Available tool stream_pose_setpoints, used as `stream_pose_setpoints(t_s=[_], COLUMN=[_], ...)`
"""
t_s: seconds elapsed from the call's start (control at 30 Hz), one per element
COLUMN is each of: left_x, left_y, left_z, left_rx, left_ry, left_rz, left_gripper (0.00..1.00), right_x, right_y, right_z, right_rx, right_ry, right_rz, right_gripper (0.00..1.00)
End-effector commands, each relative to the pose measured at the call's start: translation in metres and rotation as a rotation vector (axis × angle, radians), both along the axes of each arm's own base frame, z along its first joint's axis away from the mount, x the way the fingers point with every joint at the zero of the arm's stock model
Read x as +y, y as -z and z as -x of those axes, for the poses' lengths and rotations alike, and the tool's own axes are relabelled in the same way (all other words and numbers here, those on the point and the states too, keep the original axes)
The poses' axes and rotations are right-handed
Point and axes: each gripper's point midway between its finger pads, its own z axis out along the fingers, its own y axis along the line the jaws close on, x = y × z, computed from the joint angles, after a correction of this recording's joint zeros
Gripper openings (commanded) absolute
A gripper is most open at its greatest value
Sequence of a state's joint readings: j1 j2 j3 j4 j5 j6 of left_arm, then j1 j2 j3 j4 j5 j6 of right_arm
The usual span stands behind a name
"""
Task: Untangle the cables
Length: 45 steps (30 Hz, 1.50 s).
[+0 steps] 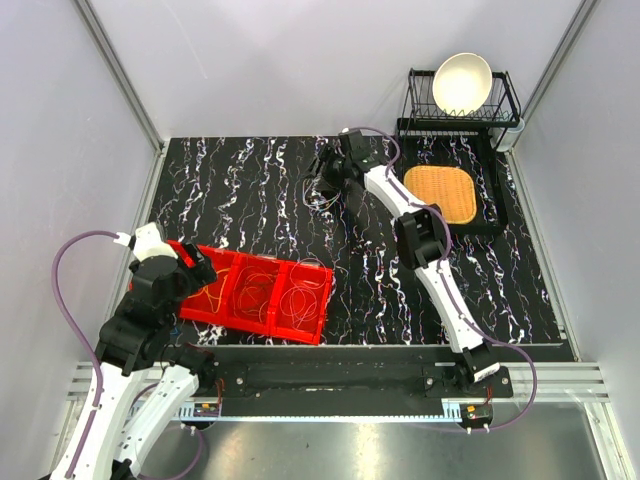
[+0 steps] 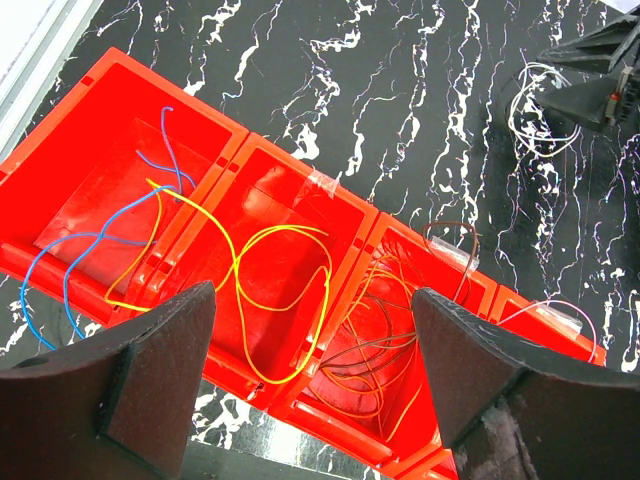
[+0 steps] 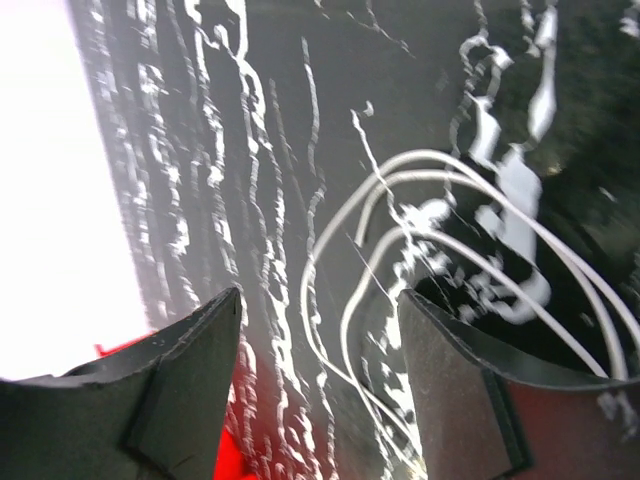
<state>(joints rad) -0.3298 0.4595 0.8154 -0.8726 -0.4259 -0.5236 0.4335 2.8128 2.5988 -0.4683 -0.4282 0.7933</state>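
A red tray of several compartments lies at the near left. In the left wrist view its compartments hold a blue cable, a yellow cable, a bundle of orange and brown cables and a pale pink loop. My left gripper hangs open above the tray, holding nothing. Thin white cables lie looped on the black marbled table further back. My right gripper is open just over those white cables, with some strands running between its fingers.
A black dish rack with a white bowl stands at the back right. In front of it an orange woven mat lies on a black tray. Grey walls close in the table on three sides; a metal rail runs along the near edge.
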Motion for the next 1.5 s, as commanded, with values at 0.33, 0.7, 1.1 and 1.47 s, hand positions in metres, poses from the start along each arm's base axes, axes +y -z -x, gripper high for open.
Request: stream_pose_setpoints(t_s=[0.33, 0.7, 1.1, 1.47], left_x=[-0.002, -0.022, -0.108, -0.15], left_y=[-0.014, -0.026, -0.126, -0.171], left_z=[-0.004, -0.006, -0.005, -0.002], left_rx=[-0.057, -0.105, -0.411, -0.49], left_ry=[0.014, 0.131, 0.552, 0.718], left_rz=[0.012, 0.046, 0.327, 0.5], left_gripper=[0.82, 0.83, 0.78, 0.7], right_x=[0.059, 0.041, -0.025, -0.06], right_y=[-0.048, -0.284, -0.361, -0.378], right_z=[0.005, 0.09, 0.231, 0.288], right_rx=[-0.053, -0.316, -0.415, -0.455], right_ry=[-0.064, -0.231, -0.299, -0.265], right_rz=[-0.241, -0.378, -0.498, -0.528], right_gripper=[0.0, 0.0, 0.0, 0.0])
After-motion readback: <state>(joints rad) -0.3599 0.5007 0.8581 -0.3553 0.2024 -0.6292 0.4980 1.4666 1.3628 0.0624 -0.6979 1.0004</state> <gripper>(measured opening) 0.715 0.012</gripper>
